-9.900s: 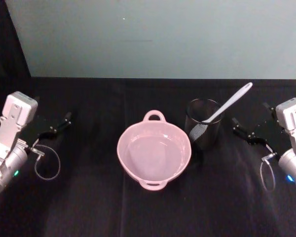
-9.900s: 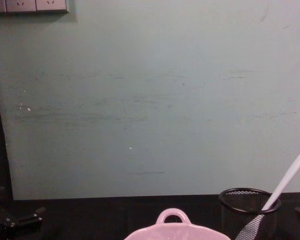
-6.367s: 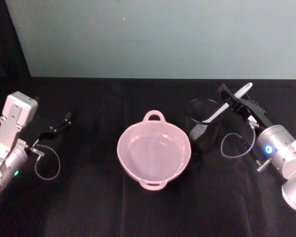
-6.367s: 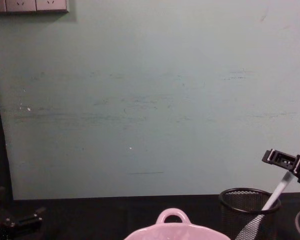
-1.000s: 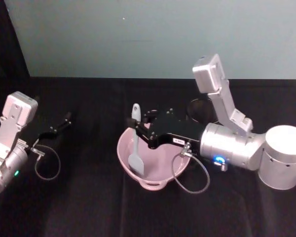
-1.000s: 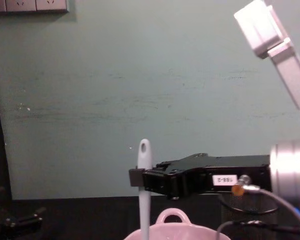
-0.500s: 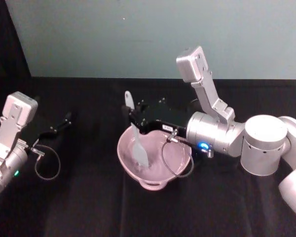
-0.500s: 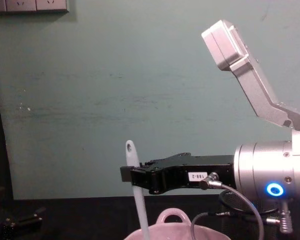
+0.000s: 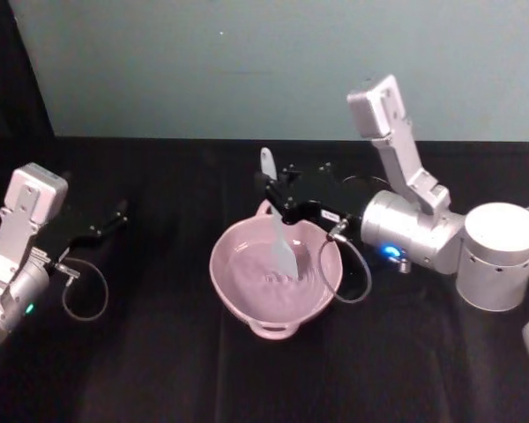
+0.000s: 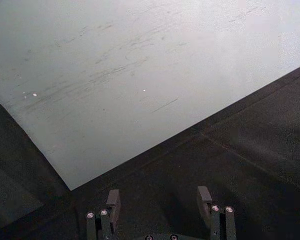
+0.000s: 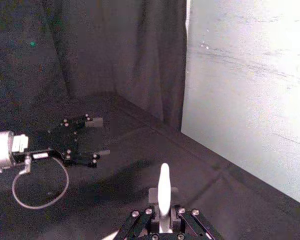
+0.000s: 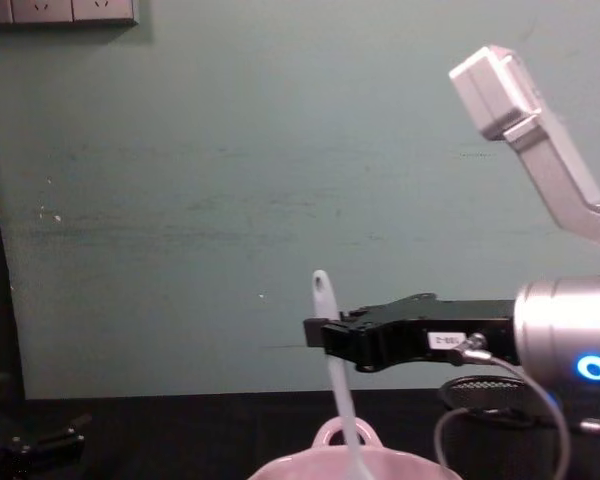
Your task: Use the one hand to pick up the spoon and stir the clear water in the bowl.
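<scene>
Over black tablecloth [image 9: 159, 352], your right gripper [image 9: 271, 196] is clamping the spoon [image 9: 282, 251] by its upper handle so its blade is dipping below into the bowl [image 9: 214, 267]; left gripper [image 9: 113, 218] is idling open, well apart.

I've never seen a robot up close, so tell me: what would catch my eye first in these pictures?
The silver right arm reaches in from the right, its right gripper shut on the white spoon, which is nearly upright with its blade dipped into the rippled water of the pink bowl at the middle of the black table. The left gripper sits parked at the left, fingers open.
</scene>
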{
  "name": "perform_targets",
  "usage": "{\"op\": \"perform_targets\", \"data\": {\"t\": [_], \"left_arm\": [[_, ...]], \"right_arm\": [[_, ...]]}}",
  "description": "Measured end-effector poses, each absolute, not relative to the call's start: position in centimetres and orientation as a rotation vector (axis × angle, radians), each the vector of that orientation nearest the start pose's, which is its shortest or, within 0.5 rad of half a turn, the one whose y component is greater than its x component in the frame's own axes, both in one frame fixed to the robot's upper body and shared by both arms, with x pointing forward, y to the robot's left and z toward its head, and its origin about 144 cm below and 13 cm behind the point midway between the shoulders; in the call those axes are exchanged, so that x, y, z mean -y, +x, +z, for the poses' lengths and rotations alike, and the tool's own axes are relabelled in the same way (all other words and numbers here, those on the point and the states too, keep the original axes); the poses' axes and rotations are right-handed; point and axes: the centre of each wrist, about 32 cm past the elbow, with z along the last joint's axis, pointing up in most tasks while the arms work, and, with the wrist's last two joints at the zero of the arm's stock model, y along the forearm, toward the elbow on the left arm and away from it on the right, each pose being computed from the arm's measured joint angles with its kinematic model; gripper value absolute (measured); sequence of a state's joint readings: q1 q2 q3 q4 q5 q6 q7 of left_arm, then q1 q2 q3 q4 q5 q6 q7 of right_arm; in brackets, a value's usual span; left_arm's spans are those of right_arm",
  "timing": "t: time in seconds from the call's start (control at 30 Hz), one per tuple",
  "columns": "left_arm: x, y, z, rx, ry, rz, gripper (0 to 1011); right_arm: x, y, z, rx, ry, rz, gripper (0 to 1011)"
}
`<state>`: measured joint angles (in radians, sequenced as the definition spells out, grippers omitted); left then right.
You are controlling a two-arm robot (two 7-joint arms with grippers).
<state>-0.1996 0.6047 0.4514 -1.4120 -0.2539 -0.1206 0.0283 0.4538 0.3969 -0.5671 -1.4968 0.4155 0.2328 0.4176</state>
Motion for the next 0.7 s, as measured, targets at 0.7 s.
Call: {"op": "perform_targets", "data": {"t": [0.7], "left_arm": [[-31.0, 48.9, 114.0, 0.285, 0.304, 1.248, 1011]], "right_arm": [[18.9, 49.0, 123.6, 0.002, -0.114, -0.534, 121]]}}
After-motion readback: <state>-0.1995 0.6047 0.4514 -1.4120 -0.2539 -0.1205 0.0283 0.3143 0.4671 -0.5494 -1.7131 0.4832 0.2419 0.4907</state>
